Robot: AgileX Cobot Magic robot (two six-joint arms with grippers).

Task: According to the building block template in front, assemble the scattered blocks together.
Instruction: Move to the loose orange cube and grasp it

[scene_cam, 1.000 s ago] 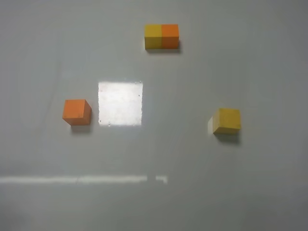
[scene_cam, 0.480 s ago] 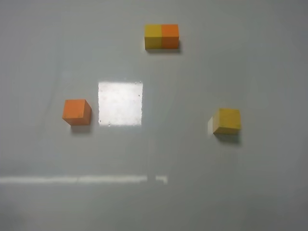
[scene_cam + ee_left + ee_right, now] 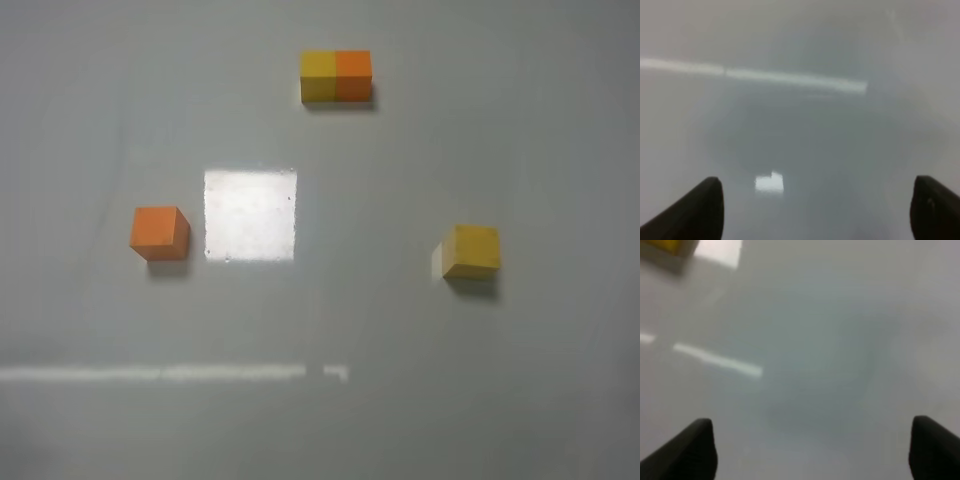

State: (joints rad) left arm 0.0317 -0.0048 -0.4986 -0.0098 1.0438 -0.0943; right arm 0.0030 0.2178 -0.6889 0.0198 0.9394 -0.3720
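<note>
The template bar (image 3: 336, 76), yellow half on the left and orange half on the right, lies at the far middle of the table. The orange cube (image 3: 159, 233) sits at the left. The yellow cube (image 3: 469, 251), with a pale cream side facing left, sits at the right; a blurred corner of it shows in the right wrist view (image 3: 667, 250). Neither gripper shows in the high view. My left gripper (image 3: 817, 212) and my right gripper (image 3: 810, 450) are open and empty, fingertips wide apart above bare table.
The grey table (image 3: 400, 380) carries a bright square light reflection (image 3: 250, 214) between the orange cube and the middle, and a thin bright streak (image 3: 170, 373) near the front.
</note>
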